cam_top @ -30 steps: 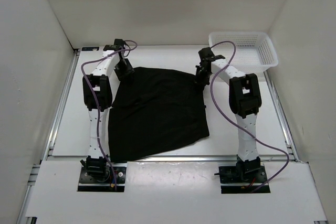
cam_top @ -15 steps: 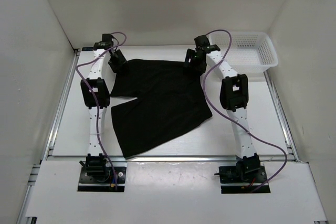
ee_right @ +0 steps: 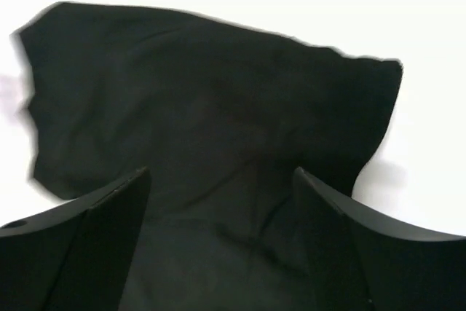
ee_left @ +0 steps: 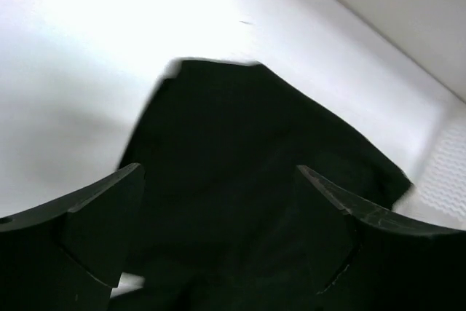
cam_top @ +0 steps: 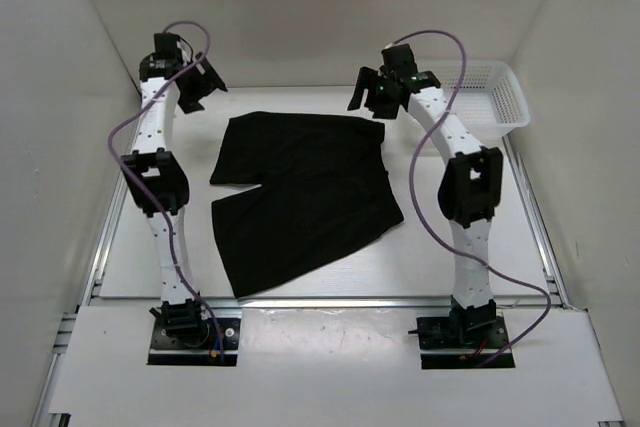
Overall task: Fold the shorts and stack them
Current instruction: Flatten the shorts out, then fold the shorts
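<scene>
Basket [cam_top: 505, 112] — white mesh, far right corner of desk [cam_top: 420, 267]; its left end is hidden behind the right arm and cable.

Shorts [cam_top: 300, 197] — black, spread flat mid-desk, waistband to the right, legs toward the left, far right corner close to the basket.

Left gripper [cam_top: 200, 87] — raised beyond the shorts' far left corner, fingers [ee_left: 87, 216] apart.

Right gripper [cam_top: 365, 97] — raised beyond the right corner, fingers [ee_right: 95, 231] apart.

Change: half a second earlier both grippers sat at the shorts' far corners; both are now lifted off the cloth, and the shorts have stayed put.
</scene>
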Robot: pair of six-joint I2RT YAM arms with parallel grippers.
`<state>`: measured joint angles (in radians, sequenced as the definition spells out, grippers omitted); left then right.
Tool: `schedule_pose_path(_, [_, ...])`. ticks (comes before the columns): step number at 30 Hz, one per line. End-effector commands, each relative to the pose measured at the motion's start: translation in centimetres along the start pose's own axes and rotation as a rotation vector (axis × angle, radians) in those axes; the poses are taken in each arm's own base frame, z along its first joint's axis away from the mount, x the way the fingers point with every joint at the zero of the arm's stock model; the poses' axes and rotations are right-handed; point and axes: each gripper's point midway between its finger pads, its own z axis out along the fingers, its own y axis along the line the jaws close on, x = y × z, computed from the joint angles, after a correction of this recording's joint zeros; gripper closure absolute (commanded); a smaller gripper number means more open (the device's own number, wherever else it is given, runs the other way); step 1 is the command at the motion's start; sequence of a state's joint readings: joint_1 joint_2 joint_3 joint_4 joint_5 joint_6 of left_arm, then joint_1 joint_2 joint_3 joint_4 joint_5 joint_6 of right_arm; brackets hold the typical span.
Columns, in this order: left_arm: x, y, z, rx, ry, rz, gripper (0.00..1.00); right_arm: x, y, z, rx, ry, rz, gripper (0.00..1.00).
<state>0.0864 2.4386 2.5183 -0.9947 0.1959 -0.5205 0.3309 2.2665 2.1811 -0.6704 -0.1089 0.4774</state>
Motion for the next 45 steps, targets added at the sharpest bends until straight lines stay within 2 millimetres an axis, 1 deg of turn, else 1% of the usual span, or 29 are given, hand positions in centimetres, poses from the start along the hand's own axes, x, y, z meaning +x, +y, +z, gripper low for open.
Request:
schedule_pose_path(1, [-3.5,-4.5,-12.7,0.069,-0.208,0.066,0.07,-2.1,5.9,-7.5,-0.119,-0.142,-0.075,0.21])
schedule_pose_path(2, [-3.4,-4.7,-16.7,0.065,-0.254,0.069,0.14,-1.3,5.9,-9.8,-0.109,-0.178,-0.073,0.37])
schedule_pose_path(3, [-0.7,-2.5,-15.8,0.001,-0.188,0.053,0.25,-0.3,5.8,-10.7,-0.077,-0.213,-0.085,0.46])
schedule_pose_path(4, [0.7,-1.6,-16.5,-0.045,-0.184,0.054,0.52,3.8,3.3,-9.7,-0.016,-0.151,-0.066,0.67])
schedule_pose_path(5, [2.1,-0.5,-17.1,-0.076,-0.171,0.050,0.65,3.8,3.8,-13.2,-0.053,-0.211,-0.048,0.76])
schedule_pose_path(6, [3.6,-0.5,-19.8,-0.067,-0.189,0.059,0.76,5.1,3.1,-13.9,-0.054,-0.209,-0.033,0.84])
schedule_pose_path(7, [8.3,2.3,-17.9,-0.130,-0.068,0.052,0.85,6.7,2.2,-14.3,-0.043,-0.189,-0.022,0.90])
schedule_pose_path(8, [10.9,3.6,-17.8,-0.144,-0.015,0.038,0.90,10.1,0.2,-14.8,-0.033,-0.135,-0.011,0.96])
schedule_pose_path(9, [13.0,3.7,-19.0,-0.124,-0.005,0.036,0.90,12.0,-1.1,-15.0,-0.018,-0.095,-0.001,0.97])
schedule_pose_path(10, [18.4,5.8,-17.2,-0.152,0.122,-0.003,0.90,13.9,-1.9,-15.1,-0.014,-0.056,0.002,0.97])
schedule_pose_path(11, [20.8,6.5,-17.0,-0.152,0.166,-0.026,0.90,17.4,-3.5,-15.3,-0.001,0.007,0.009,0.98])
schedule_pose_path(13, [24.8,6.7,-16.9,-0.124,0.225,-0.053,0.90,20.5,-4.8,-15.5,0.006,0.073,0.058,0.98])
schedule_pose_path(14, [27.7,7.8,-16.1,-0.138,0.287,-0.098,0.90,21.5,-4.7,-16.2,-0.022,0.084,0.072,0.95])
schedule_pose_path(15, [28.5,8.4,-15.6,-0.148,0.299,-0.111,0.90,23.9,-5.7,-16.0,0.003,0.138,0.119,0.69])
schedule_pose_path(16, [29.6,8.9,-15.0,-0.169,0.331,-0.116,0.90,24.3,-6.2,-16.4,0.001,0.132,0.154,0.45])
schedule_pose_path(17, [30.0,9.7,-14.4,-0.198,0.339,-0.116,0.90,24.8,-6.8,-16.5,0.009,0.139,0.194,0.29])
schedule_pose_path(18, [30.2,10.3,-14.0,-0.228,0.348,-0.115,0.90,26.4,-7.2,-16.3,-0.008,0.178,0.232,0.18])
schedule_pose_path(19, [31.0,11.1,-13.2,-0.269,0.385,-0.119,0.90,26.3,-7.2,-16.0,-0.032,0.173,0.276,0.18])
schedule_pose_path(20, [30.4,11.0,-12.7,-0.278,0.377,-0.116,0.90,26.2,-7.9,-15.8,-0.031,0.169,0.327,0.18])
schedule_pose_path(21, [30.2,10.9,-12.1,-0.288,0.373,-0.103,0.90,26.9,-8.6,-15.6,-0.028,0.183,0.367,0.21])
schedule_pose_path(23, [30.5,12.0,-10.9,-0.347,0.398,-0.100,0.90,26.0,-9.1,-15.2,-0.072,0.159,0.447,0.26])
schedule_pose_path(24, [29.9,11.8,-10.2,-0.350,0.388,-0.097,0.90,26.4,-9.5,-14.7,-0.076,0.168,0.477,0.29])
schedule_pose_path(29, [30.3,13.0,-6.6,-0.427,0.455,-0.066,0.90,25.4,-9.6,-12.8,-0.104,0.186,0.530,0.34])
schedule_pose_path(33, [27.6,11.5,-4.8,-0.405,0.418,-0.039,0.90,25.3,-9.6,-11.0,-0.118,0.210,0.602,0.41])
schedule_pose_path(35, [27.4,11.4,-4.1,-0.412,0.428,-0.040,0.90,25.4,-9.9,-9.9,-0.110,0.218,0.643,0.45])
schedule_pose_path(39, [25.9,10.7,-3.1,-0.422,0.433,-0.014,0.90,25.6,-10.8,-8.6,-0.055,0.227,0.686,0.56])
schedule_pose_path(40, [24.4,10.0,-2.9,-0.406,0.395,0.004,0.90,25.0,-10.9,-8.6,-0.052,0.210,0.681,0.59])
schedule_pose_path(42, [24.0,10.0,-3.0,-0.424,0.407,0.016,0.90,24.6,-11.2,-8.3,-0.035,0.194,0.679,0.67])
schedule_pose_path(45, [21.7,8.8,-4.1,-0.417,0.365,0.050,0.85,23.5,-11.3,-8.1,-0.024,0.161,0.670,0.82])
